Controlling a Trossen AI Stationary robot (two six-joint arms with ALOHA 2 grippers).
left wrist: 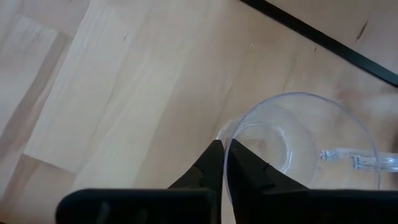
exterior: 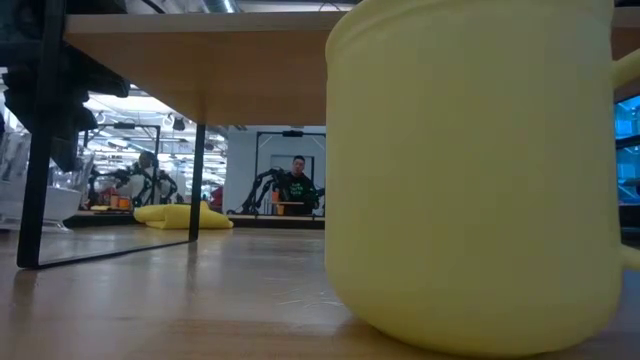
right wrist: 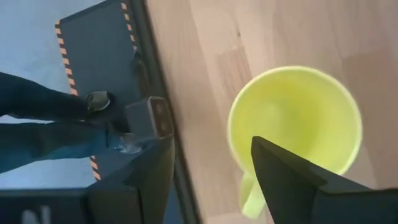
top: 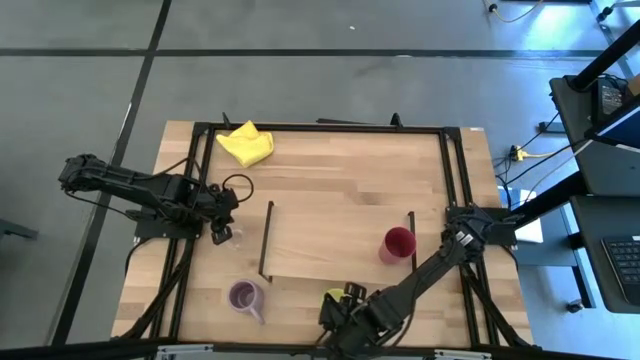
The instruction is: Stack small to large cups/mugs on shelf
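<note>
The shelf [top: 335, 245] stands in the middle of the counter [top: 330, 160], and everything else is placed from it. The left pincer [left wrist: 221, 163] sits just off the shelf's left end frame, its fingers pinched nearly together on the rim of the clear glass mug [left wrist: 305, 140], one finger inside the wall and one outside. The red cup [top: 398, 244] stands on the shelf board near its right end frame. The purple mug [top: 244, 296] stands on the counter off the shelf's front left corner. The right pincer [right wrist: 211, 165] hangs by the shelf's front edge, its fingers part open above the rim of the yellow-green mug [right wrist: 295, 121], gripping nothing. A yellow cloth [top: 246, 143] lies beyond the shelf's far left corner.
</note>
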